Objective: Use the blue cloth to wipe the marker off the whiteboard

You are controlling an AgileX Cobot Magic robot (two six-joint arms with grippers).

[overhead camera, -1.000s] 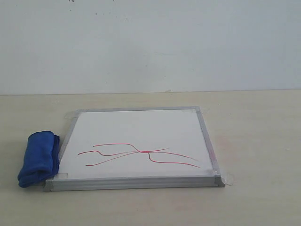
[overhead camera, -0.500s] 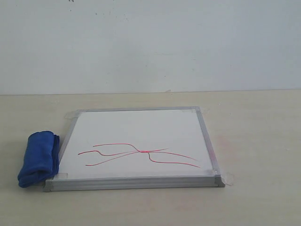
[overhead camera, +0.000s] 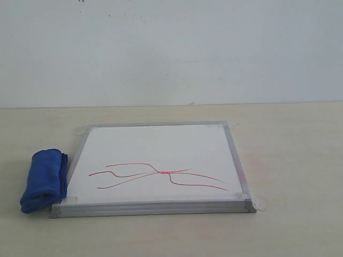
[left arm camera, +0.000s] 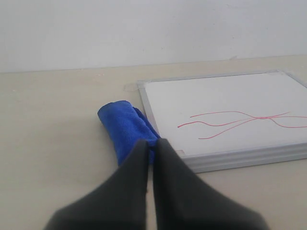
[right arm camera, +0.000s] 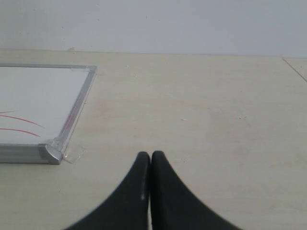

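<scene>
- Left gripper point(left arm camera: 152, 143) clenched, empty; cloth point(left arm camera: 125, 127) just ahead of its tips, beside board point(left arm camera: 225, 96).
- Right gripper point(right arm camera: 150, 155) clenched, empty, over table point(right arm camera: 206, 110); board corner ahead.
- Marker point(left arm camera: 261, 117) on board, unwiped.

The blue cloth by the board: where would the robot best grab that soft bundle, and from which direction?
Probably the middle of the blue cloth, from above, pinching across its narrow width. It lies as a thick roll along one side frame of the whiteboard, so its top is free. The left gripper, nearest it, is shut and must open first.
</scene>
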